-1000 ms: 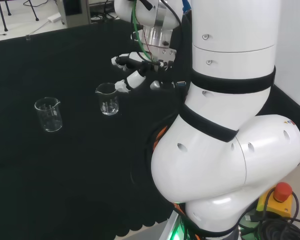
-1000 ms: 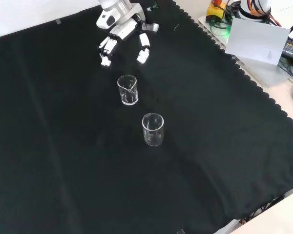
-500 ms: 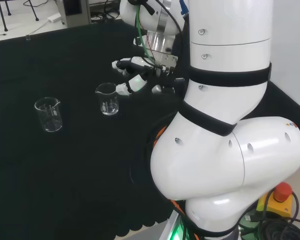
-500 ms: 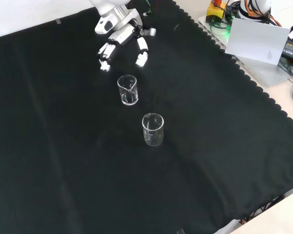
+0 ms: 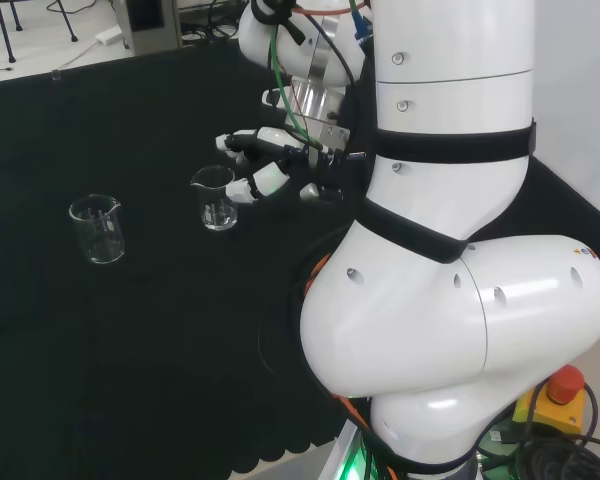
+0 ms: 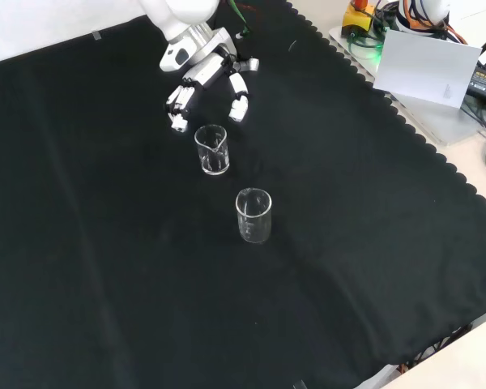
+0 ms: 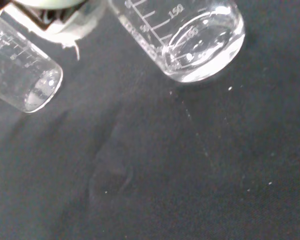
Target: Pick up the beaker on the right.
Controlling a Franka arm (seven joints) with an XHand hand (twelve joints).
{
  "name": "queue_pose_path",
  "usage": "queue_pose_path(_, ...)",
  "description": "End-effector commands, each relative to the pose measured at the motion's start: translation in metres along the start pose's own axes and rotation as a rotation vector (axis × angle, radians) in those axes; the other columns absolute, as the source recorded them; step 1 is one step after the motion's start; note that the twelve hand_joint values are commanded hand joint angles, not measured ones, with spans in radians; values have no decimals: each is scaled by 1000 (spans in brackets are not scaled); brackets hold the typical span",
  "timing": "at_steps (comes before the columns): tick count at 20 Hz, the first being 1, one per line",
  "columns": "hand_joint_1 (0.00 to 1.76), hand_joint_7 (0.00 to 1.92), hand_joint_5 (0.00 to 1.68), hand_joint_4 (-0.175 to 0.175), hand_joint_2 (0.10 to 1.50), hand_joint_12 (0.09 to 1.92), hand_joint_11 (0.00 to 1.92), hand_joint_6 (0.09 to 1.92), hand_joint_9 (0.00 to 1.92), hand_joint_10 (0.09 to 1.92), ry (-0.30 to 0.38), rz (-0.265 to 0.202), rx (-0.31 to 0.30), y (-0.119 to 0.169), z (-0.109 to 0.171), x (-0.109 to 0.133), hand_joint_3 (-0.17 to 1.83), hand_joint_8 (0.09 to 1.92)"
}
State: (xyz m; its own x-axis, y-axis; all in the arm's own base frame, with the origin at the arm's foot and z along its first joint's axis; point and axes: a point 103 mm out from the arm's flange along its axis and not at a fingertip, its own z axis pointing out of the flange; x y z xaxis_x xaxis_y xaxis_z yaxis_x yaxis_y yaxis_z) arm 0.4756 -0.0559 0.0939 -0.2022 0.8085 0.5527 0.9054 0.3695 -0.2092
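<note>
Two clear glass beakers upright on the black-clothed desk (image 6: 373,267). Hand (image 6: 206,77): fingers spread, holding nothing, poised just beyond the nearer beaker (image 6: 211,149), the right-hand one in the head view. Second beaker (image 6: 253,215) stands farther from the hand along the same line.

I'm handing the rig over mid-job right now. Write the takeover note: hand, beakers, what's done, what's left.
Hand: open, holding nothing, fingers spread just short of the right beaker in the head view.
Both beakers stand upright on the black cloth; the left beaker sits apart, untouched.
Under way: the approach.
Left: close round the right beaker and lift.
</note>
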Motion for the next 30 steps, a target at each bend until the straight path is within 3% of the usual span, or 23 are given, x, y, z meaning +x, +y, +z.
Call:
queue_pose_path(1, 773, 203, 251, -23, 483, 1183, 0, 87, 327, 674, 49, -42, -6, 8, 8, 1, 692, 578)
queue_pose_path(13, 764, 233, 306, -26, 488, 1184, 0, 87, 353, 649, 167, -49, -28, 19, 20, -12, 641, 563)
queue_pose_path(20, 774, 262, 334, -25, 492, 1190, 0, 87, 363, 633, 178, -80, -31, 25, 26, -8, 602, 549)
queue_pose_path(30, 903, 296, 367, -16, 480, 1192, 0, 87, 387, 624, 208, -86, -52, 30, 34, -8, 588, 543)
